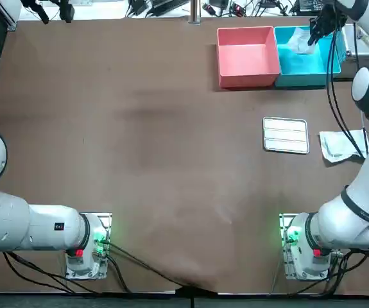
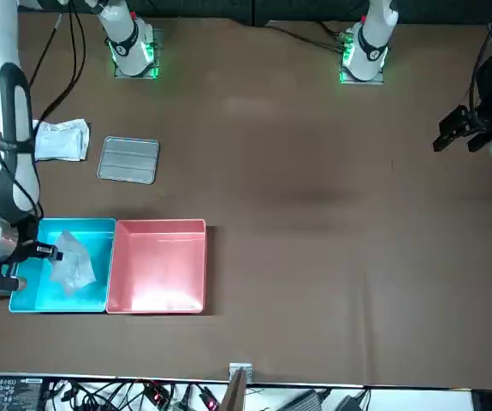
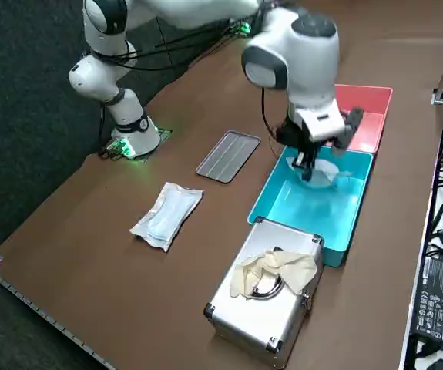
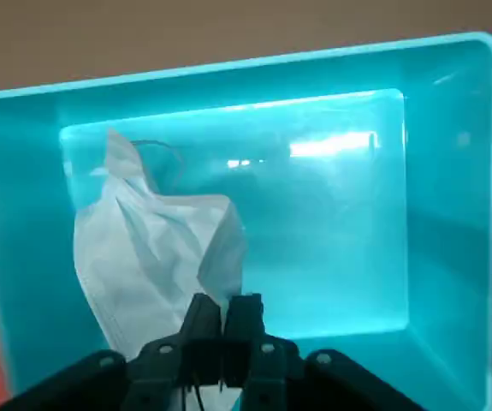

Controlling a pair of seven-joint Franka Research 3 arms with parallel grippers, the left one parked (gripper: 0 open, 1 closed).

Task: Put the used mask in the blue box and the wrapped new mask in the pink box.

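Note:
The used white mask (image 4: 156, 248) sits crumpled inside the blue box (image 4: 451, 214), toward the side nearest the pink box (image 1: 248, 80). My right gripper (image 4: 224, 310) hangs low in the blue box (image 3: 306, 231), shut, with the mask's edge pinched at its fingertips. From overhead the gripper (image 1: 316, 32) is over the box's far part, beside the mask (image 1: 300, 43). The wrapped new mask (image 1: 341, 144) lies flat on the table at the right, nearer the arm's base; it also shows in the side view (image 3: 167, 216). The pink box (image 2: 156, 224) holds nothing.
A flat grey tray (image 1: 285, 135) lies between the boxes and the arm's base, next to the wrapped mask. A metal case (image 3: 263, 308) with pale gloves (image 3: 275, 270) on top stands just beyond the blue box. Cables run along the table's far edge.

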